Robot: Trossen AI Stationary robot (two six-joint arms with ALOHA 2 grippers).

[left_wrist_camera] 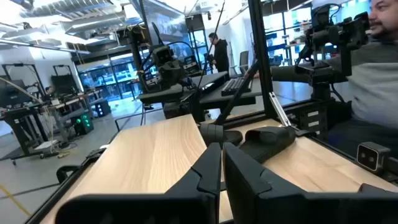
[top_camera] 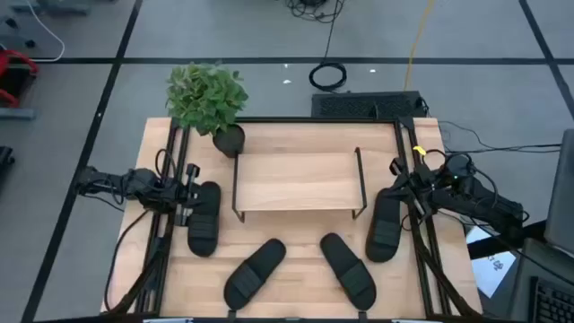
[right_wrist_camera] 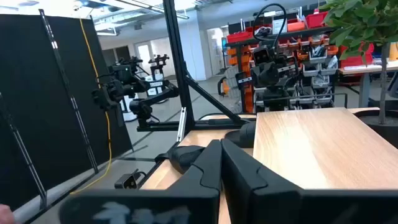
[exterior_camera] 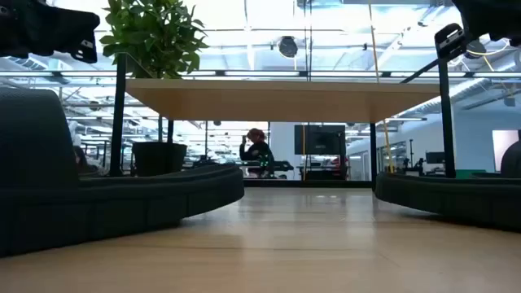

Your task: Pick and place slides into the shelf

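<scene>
The light-wood shelf (top_camera: 296, 182) stands on thin black wire legs in the middle of the table. Four black slides lie flat on the tabletop around it. One slide (top_camera: 204, 218) is at the shelf's left end, one (top_camera: 386, 224) at its right end. Two more (top_camera: 254, 272) (top_camera: 348, 269) lie near the table's near edge. My left gripper (top_camera: 195, 190) (left_wrist_camera: 221, 148) hovers shut over the left slide's far end, well above the height of the shelf board (left_wrist_camera: 155, 155). My right gripper (top_camera: 395, 170) (right_wrist_camera: 221, 144) hovers shut by the right slide's far end.
A potted plant (top_camera: 209, 97) stands at the shelf's far left corner. Black frame rails (top_camera: 161, 224) (top_camera: 426, 233) run along the table's left and right sides. A keyboard (top_camera: 363, 105) lies past the far edge. A person (left_wrist_camera: 379, 56) sits beyond the table's near side.
</scene>
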